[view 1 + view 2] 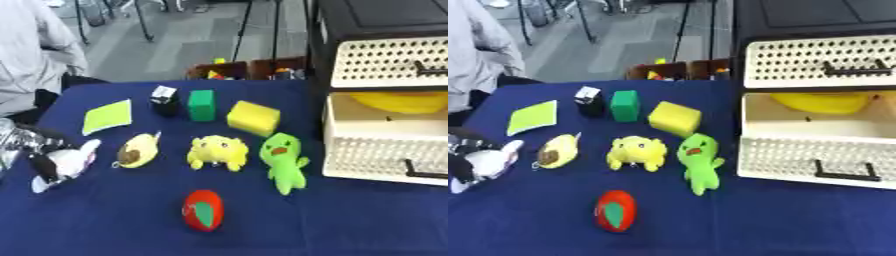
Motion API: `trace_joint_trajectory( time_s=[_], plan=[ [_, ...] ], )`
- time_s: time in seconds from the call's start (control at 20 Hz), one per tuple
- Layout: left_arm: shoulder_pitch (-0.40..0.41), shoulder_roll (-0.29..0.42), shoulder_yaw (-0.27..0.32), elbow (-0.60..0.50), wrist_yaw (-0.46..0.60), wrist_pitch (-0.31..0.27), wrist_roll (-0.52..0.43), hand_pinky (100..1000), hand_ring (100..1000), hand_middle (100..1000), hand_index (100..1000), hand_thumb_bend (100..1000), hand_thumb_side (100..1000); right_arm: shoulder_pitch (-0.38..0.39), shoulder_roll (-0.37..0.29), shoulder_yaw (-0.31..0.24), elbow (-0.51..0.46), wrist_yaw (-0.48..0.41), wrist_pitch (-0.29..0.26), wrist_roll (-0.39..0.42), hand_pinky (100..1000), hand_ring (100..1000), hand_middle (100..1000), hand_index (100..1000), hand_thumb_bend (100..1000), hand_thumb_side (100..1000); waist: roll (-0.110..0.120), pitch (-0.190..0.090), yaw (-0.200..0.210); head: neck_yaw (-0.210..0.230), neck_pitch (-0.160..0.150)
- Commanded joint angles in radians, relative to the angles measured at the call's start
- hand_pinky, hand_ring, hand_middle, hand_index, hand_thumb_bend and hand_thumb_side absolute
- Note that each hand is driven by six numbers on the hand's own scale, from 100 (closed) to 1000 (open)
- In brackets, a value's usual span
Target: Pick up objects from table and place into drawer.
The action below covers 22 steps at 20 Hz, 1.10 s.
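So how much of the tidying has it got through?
Barely started. One yellow thing already lies in the open drawer. The left hand is closed on a white plush toy at the table's left edge. Eight more things wait on the blue cloth, among them the green plush and red ball.

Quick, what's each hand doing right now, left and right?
Left hand: at the table's left edge, on a white plush toy; grip cannot be told.
Right hand: not in view.

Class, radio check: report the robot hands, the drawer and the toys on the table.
Left robot hand on white plush, grip unclear; right not in view. Lower drawer open, something yellow inside. Green plush nearest the drawer.
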<state>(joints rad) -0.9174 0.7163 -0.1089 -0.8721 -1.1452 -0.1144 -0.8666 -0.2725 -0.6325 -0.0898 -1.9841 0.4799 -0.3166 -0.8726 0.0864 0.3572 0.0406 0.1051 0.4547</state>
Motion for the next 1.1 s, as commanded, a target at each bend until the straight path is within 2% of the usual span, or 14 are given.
trace_joint_trajectory(
  time_s=[0.05,0.15,0.2,0.25,0.4,0.5,0.8,1.1],
  plan=[
    [-0.007,0.042,-0.009,-0.010,-0.034,-0.017,-0.002,673,785,817,1000,332,366,-0.009,-0.011,-0.014,-0.016,-0.011,-0.013,-0.010,472,657,567,807,100,764,-0.001,-0.022,-0.001,0.005,-0.009],
    [0.000,0.043,-0.014,-0.012,-0.047,-0.025,0.007,629,762,789,990,329,365,-0.008,-0.011,-0.019,-0.016,-0.012,-0.014,-0.014,472,657,567,807,100,763,-0.001,-0.021,-0.001,0.003,-0.010],
    [0.002,0.043,-0.015,-0.013,-0.050,-0.027,0.015,615,751,765,939,320,367,-0.008,-0.010,-0.021,-0.016,-0.014,-0.013,-0.016,471,657,567,807,100,762,-0.001,-0.021,-0.001,0.003,-0.010],
    [0.004,0.042,-0.015,-0.013,-0.051,-0.026,0.023,610,747,758,925,314,367,-0.007,-0.009,-0.022,-0.016,-0.015,-0.012,-0.018,471,658,567,807,100,763,-0.001,-0.021,-0.001,0.003,-0.011],
    [0.007,0.037,-0.012,-0.010,-0.045,-0.015,0.049,496,682,673,828,287,382,-0.005,-0.005,-0.022,-0.016,-0.015,-0.010,-0.017,472,658,567,806,100,764,0.000,-0.020,-0.001,0.004,-0.013],
    [0.008,0.035,-0.012,-0.008,-0.038,-0.005,0.067,441,641,641,798,256,388,-0.004,-0.003,-0.023,-0.016,-0.016,-0.009,-0.017,472,658,566,807,100,763,0.000,-0.020,-0.001,0.003,-0.013],
    [0.006,0.041,-0.011,-0.032,-0.024,0.030,0.113,386,610,619,775,151,387,0.002,-0.002,-0.020,-0.016,-0.015,-0.009,-0.015,472,659,566,807,100,765,-0.002,-0.023,0.001,0.002,-0.006],
    [0.010,0.058,-0.020,-0.096,-0.059,0.032,0.110,376,600,609,763,143,307,0.006,-0.001,-0.018,-0.016,-0.018,-0.009,-0.012,472,659,566,806,100,765,-0.001,-0.027,0.005,0.003,-0.003]
  ],
)
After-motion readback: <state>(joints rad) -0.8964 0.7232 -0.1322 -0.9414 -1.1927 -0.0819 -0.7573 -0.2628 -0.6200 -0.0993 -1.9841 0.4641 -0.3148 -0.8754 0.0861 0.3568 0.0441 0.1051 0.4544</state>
